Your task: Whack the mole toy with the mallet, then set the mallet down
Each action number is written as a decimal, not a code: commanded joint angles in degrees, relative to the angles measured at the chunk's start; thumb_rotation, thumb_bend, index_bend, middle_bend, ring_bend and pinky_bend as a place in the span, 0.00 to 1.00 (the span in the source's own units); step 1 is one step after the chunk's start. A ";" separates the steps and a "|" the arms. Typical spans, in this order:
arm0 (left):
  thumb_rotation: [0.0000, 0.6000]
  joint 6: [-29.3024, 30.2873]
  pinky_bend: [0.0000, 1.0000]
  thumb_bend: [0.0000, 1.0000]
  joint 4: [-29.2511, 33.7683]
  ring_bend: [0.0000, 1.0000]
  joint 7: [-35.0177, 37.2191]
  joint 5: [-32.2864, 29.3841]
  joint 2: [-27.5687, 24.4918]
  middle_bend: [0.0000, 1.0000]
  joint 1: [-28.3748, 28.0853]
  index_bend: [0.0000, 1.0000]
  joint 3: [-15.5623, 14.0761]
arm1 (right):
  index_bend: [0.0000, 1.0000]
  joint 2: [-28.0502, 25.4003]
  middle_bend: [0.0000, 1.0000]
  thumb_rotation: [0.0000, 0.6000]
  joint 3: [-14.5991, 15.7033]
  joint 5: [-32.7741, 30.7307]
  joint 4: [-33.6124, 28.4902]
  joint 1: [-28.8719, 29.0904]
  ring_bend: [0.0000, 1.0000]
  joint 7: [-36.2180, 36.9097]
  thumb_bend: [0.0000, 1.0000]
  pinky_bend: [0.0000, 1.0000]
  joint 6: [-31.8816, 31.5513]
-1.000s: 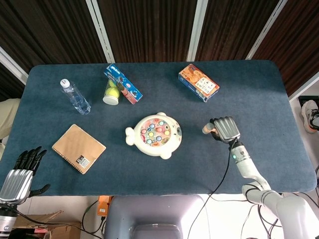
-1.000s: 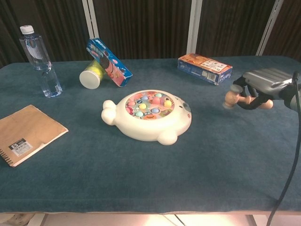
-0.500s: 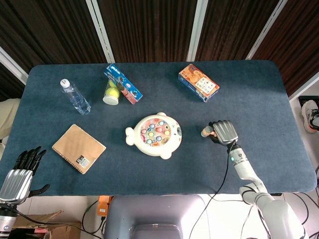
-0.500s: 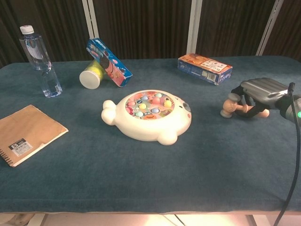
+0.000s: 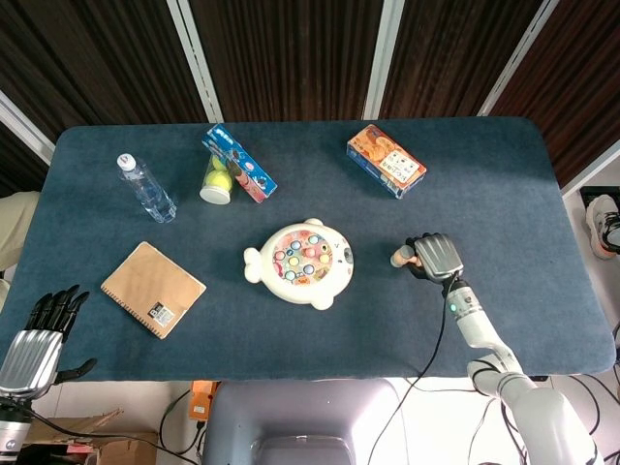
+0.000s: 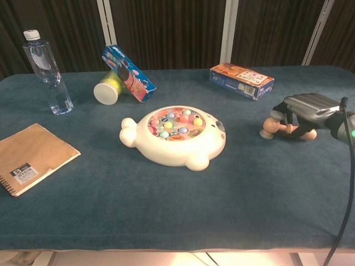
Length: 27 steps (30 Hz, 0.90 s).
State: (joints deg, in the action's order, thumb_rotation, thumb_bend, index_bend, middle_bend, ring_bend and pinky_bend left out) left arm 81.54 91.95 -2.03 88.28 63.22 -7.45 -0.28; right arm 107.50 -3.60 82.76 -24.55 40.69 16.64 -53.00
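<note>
The white fish-shaped mole toy (image 5: 300,263) (image 6: 175,137) with coloured pegs lies mid-table. To its right, my right hand (image 5: 436,256) (image 6: 308,108) grips the handle of a small wooden mallet (image 5: 399,258) (image 6: 270,128). The mallet is held low, its head pointing left toward the toy and at or just above the cloth; I cannot tell if it touches. A clear gap separates mallet and toy. My left hand (image 5: 41,337) hangs open off the table's near-left corner, holding nothing, and shows only in the head view.
A brown notebook (image 5: 152,289) lies front left, a water bottle (image 5: 147,189) behind it. A blue box leaning on a yellow-green cup (image 5: 236,164) stands behind the toy, and an orange box (image 5: 386,161) lies at the back right. Blue cloth covers the table (image 5: 504,194).
My right hand has come down and slightly nearer with the mallet, from raised to low over the cloth. The left hand has not moved.
</note>
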 commanded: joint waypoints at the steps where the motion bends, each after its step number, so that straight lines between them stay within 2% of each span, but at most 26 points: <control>1: 1.00 -0.02 0.05 0.10 0.01 0.00 0.01 0.03 -0.01 0.00 0.00 0.05 -0.04 | 0.53 -0.09 0.53 1.00 -0.12 0.03 -0.16 -0.10 0.42 -0.09 0.52 0.52 0.07; 7: 1.00 0.11 0.05 0.10 0.10 0.00 -0.16 -0.04 0.01 0.00 0.09 0.05 -0.02 | 0.48 -0.57 0.50 1.00 -0.21 0.21 -0.68 -0.36 0.40 0.14 0.52 0.52 0.41; 22: 1.00 0.14 0.05 0.10 0.18 0.00 -0.03 0.13 -0.06 0.00 0.13 0.05 -0.12 | 0.46 -1.49 0.48 1.00 -0.62 0.52 -1.40 -0.89 0.39 0.26 0.50 0.52 0.13; 27: 1.00 0.22 0.05 0.10 0.11 0.00 0.10 0.17 -0.08 0.00 0.18 0.05 -0.13 | 0.46 -1.60 0.47 1.00 -0.71 0.61 -1.41 -1.11 0.39 0.35 0.42 0.52 -0.14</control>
State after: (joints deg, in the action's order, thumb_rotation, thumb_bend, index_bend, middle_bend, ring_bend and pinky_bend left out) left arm 81.76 92.06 -1.93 88.45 63.13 -7.28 -0.42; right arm 105.92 -4.30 83.36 -25.96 39.58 16.99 -53.13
